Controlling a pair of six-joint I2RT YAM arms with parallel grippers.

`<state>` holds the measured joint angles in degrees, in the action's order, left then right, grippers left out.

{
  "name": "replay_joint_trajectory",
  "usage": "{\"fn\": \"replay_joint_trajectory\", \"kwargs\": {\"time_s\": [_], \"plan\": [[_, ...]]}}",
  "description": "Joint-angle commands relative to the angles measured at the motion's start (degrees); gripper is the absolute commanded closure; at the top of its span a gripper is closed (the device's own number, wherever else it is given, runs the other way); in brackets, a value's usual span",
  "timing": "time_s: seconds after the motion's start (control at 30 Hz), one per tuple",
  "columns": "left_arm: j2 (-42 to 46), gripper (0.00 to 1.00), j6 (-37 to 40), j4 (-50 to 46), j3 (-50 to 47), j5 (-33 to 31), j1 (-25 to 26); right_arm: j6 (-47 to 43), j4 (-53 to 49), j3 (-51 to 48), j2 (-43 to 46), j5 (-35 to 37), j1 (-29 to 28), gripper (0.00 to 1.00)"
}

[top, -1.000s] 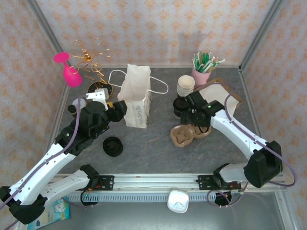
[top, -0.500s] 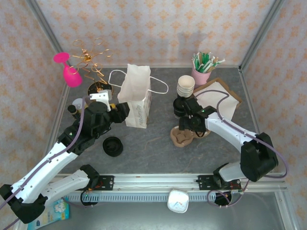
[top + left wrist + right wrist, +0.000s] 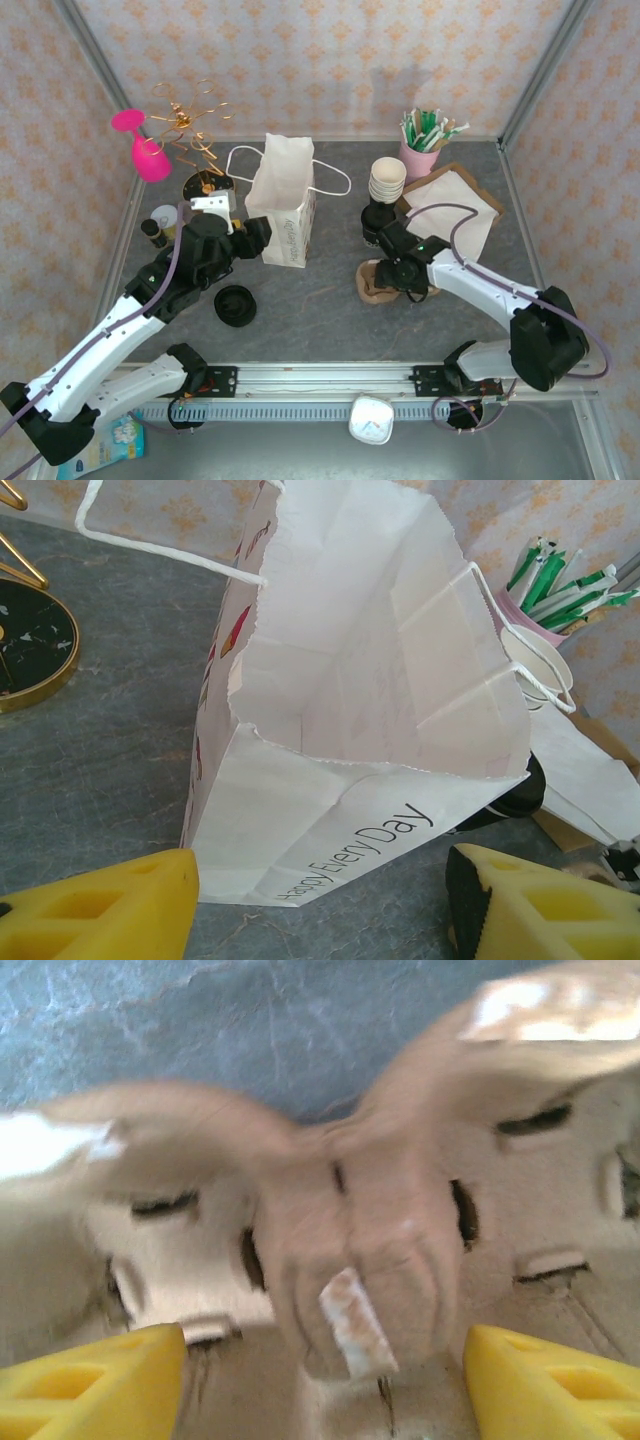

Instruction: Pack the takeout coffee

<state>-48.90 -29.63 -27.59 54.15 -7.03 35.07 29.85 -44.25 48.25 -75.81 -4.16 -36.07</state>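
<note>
1. Right gripper (image 3: pixel 325 1360): jaws apart and holding nothing, one finger on each side of the raised middle rib of the carrier (image 3: pixel 380 1230). Within the last second it has left its place beside the coffee (image 3: pixel 373 222) and come down toward the near edge, onto the carrier.
2. Carrier: lies flat, right of the middle of the table (image 3: pixel 320 300). No cup shows in its wells, and it has barely shifted.
3. Coffee: stands upright and lidded just beyond the carrier toward the far edge, immediately in front of the cup stack (image 3: pixel 387 180). It has not moved, and nothing grips it.
4. Left gripper (image 3: pixel 322 880): jaws apart and empty, close before the bag (image 3: pixel 380 680). It has barely moved over the same second. The bag stands left of the table's middle, its mouth open toward this wrist, and nothing shows inside.
5. Reading: packing proper has not begun. The right arm appears to be going for the carrier rather than the coffee, perhaps to grasp or clear it first. The left arm looks placed to steady the bag. The coffee has yet to be picked up and carried across to the bag.
</note>
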Motion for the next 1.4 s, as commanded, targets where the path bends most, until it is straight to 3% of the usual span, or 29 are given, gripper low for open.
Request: {"fn": "replay_joint_trajectory", "kwargs": {"time_s": [0.0,0.2,0.33,0.7,1.37], "plan": [[-0.1,0.31,1.8,1.1,0.5,-2.0,-0.7,9.5,-2.0,1.8,0.8,1.4,-4.3,0.28],[-0.5,0.31,2.5,0.8,0.6,-2.6,-0.7,10.8,-8.4,5.8,-2.7,11.8,-3.4,0.26],[-0.3,0.31,2.6,1.0,0.8,-2.7,-0.7,10.4,-5.8,6.4,-4.9,10.4,-2.9,0.26],[-0.6,0.31,2.9,1.4,0.8,-2.5,-0.7,11.7,-4.3,7.1,-7.0,10.8,-2.9,0.4],[0.4,0.31,2.9,1.0,0.5,-2.0,-0.7,10.0,-4.4,6.8,-6.7,10.4,-2.8,0.5]]}}
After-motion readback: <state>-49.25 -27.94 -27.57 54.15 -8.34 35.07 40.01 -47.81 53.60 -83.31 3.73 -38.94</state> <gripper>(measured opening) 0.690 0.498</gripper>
